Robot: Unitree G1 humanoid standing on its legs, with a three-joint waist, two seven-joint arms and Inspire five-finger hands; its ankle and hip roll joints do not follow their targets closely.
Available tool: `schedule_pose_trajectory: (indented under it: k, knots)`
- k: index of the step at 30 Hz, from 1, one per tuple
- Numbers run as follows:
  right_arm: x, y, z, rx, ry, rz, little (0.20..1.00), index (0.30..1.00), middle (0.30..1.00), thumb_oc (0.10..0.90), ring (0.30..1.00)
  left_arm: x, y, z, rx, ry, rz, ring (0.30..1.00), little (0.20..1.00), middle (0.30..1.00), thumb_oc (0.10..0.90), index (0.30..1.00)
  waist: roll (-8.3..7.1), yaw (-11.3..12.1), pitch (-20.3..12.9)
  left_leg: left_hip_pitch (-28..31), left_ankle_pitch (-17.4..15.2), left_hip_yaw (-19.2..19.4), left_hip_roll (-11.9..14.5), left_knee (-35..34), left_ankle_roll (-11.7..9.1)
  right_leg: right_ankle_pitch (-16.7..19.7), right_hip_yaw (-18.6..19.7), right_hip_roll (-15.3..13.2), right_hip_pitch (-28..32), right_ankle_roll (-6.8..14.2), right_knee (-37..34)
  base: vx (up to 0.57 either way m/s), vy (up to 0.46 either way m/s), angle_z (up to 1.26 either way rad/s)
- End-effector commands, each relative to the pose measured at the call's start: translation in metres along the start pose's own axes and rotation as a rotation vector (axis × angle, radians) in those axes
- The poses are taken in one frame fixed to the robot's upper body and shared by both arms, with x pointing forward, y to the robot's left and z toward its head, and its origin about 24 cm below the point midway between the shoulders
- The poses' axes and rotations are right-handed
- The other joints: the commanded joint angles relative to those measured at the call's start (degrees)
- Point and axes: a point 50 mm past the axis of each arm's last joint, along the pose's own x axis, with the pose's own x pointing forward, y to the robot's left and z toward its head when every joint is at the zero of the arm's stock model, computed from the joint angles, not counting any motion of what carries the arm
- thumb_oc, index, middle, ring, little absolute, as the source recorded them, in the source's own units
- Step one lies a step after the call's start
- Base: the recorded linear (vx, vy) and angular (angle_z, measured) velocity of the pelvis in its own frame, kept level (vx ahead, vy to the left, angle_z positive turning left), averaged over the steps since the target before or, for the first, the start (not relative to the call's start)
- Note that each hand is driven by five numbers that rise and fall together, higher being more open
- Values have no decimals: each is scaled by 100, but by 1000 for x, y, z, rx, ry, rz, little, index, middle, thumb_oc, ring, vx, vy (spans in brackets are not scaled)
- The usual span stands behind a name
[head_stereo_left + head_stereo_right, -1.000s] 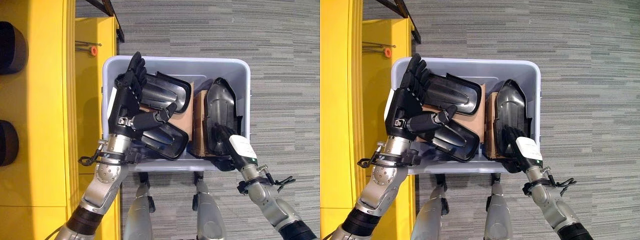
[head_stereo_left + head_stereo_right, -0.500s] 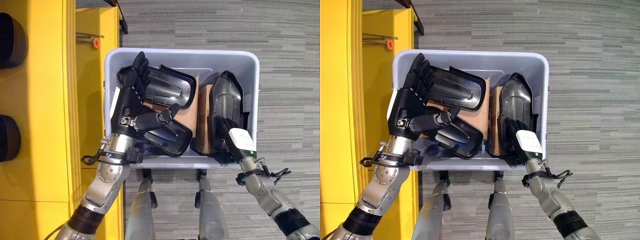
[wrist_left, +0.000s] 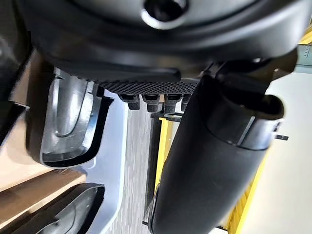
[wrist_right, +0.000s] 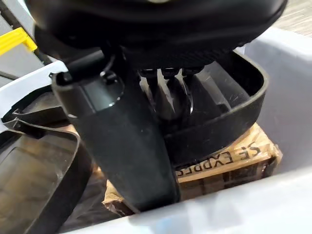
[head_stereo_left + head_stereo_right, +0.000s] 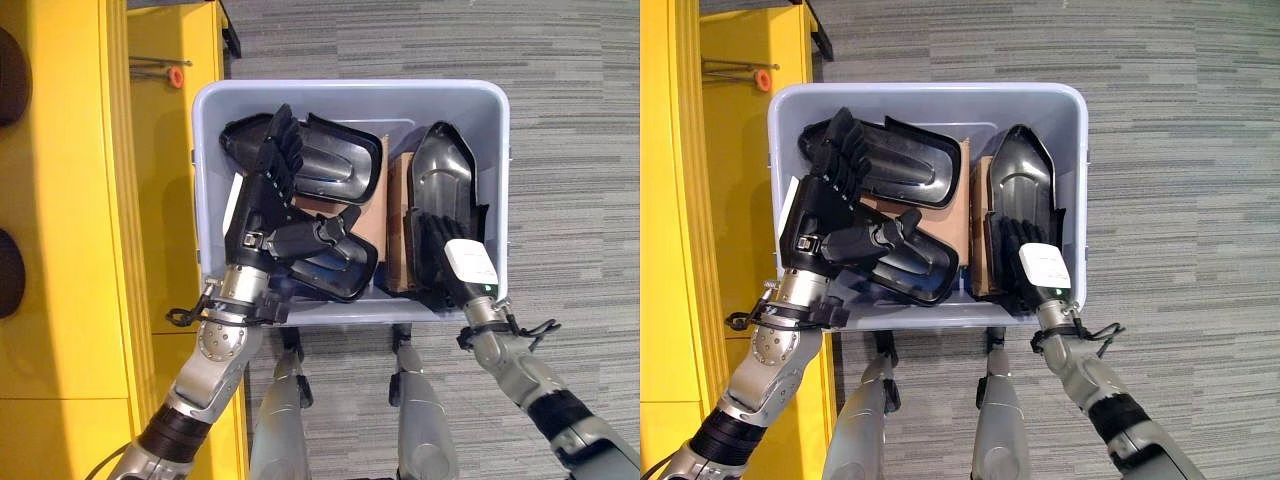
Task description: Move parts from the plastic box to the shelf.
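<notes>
Three black moulded parts lie in the box (image 5: 350,95), a pale grey tub at the upper middle of the left eye view; the far part (image 5: 335,165) sits at the box's upper left, the near part (image 5: 335,270) at its lower left just below the first, and the right part (image 5: 445,190) stands along the box's right side; between and under them show pieces of brown cardboard (image 5: 375,215); the left hand (image 5: 262,215) comes up from the lower left of the frame and lies over the left half of the box, its fingers (image 5: 278,145) stretched fairly straight and close together on top of the far part, its thumb (image 5: 320,232) out to the side across the near part's upper edge; the right hand (image 5: 445,262) enters from the lower right and reaches into the box's lower right corner, a white cover on it; in the right wrist view its fingers (image 4: 168,90) seem to dip inside the right part's hollow with the thumb (image 4: 126,146) outside the rim, though whether they clamp it I cannot tell; the yellow shelf (image 5: 70,200) fills the left of the frame, beside the box; grey striped carpet (image 5: 570,150) lies around them.
</notes>
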Motion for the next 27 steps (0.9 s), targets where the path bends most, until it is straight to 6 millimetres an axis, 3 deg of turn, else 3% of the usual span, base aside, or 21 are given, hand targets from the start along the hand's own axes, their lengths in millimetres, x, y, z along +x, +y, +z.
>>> schedule_pose_trajectory:
  k: [1, 7, 8, 9, 10, 13, 14, 21, 27]
  knots:
    - [-8, 39, -20, -102, 150, 174, 1000, 1000, 1000, 900, 1000, 9, -10, 45, -54, -267, -76, 1000, 1000, 1000, 900, 1000, 238, 239, 35, -468, -654, -60, 175, 941, -17, -1087, 87, -103, 83, 21, 1079, -42, 11, -4]
    - [-17, 56, -35, -126, 257, 264, 1000, 1000, 1000, 900, 1000, 9, -12, 43, -67, -255, -93, 1000, 1000, 1000, 900, 1000, 332, 275, 34, -619, -681, -105, 177, 1048, -10, -1119, 130, -84, -120, -10, 1258, -27, -2, -3]
    - [-21, 61, -38, -146, 273, 305, 778, 778, 778, 741, 778, 9, -14, 44, -70, -255, -101, 1000, 1000, 1000, 900, 1000, 359, 284, 33, -626, -685, -117, 173, 1059, -6, -1137, 138, -77, -146, -18, 1295, 0, 0, 0]
    - [-24, 64, -41, -149, 295, 327, 489, 489, 489, 535, 489, 9, -14, 43, -71, -248, -108, 1000, 1000, 1000, 900, 1000, 373, 286, 31, -638, -686, -124, 171, 1066, -5, -1147, 138, -73, -160, -25, 1317, 0, 0, 0]
    - [-24, 64, -41, -148, 295, 327, 300, 300, 300, 400, 300, 9, -14, 43, -71, -248, -108, 1000, 1000, 1000, 900, 1000, 372, 284, 30, -642, -687, -126, 172, 1068, -5, -1148, 137, -73, -163, -26, 1319, -15, -11, 6]
    - [-33, 71, -46, -131, 335, 370, 300, 300, 300, 400, 300, 8, -14, 40, -72, -233, -115, 1000, 1000, 1000, 900, 1000, 404, 300, -4, -580, -832, -189, 153, 1099, -40, -1276, 169, -62, -130, -23, 1377, 41, -6, 7]
    - [-34, 72, -45, -125, 324, 373, 300, 300, 300, 400, 300, 8, -13, 40, -66, -229, -110, 1000, 1000, 1000, 900, 1000, 392, 287, 13, -610, -695, -134, 158, 1072, 3, -1176, 154, -52, -166, -52, 1356, -81, 4, 5]
    - [-32, 69, -37, -84, 279, 339, 300, 300, 300, 400, 300, 8, -11, 38, -49, -225, -96, 1000, 1000, 1000, 900, 1000, 314, 240, -41, -467, -676, -135, 146, 973, 1, -1151, 157, -27, -46, -60, 1283, -11, 0, 0]
    - [-23, 37, -23, -60, 126, 199, 300, 300, 300, 400, 300, 8, -8, 36, -22, -218, -75, 1000, 1000, 1000, 900, 1000, 142, 129, -136, -198, -663, -180, 172, 851, -23, -1178, 118, -13, 247, -57, 1172, 17, -10, 1]
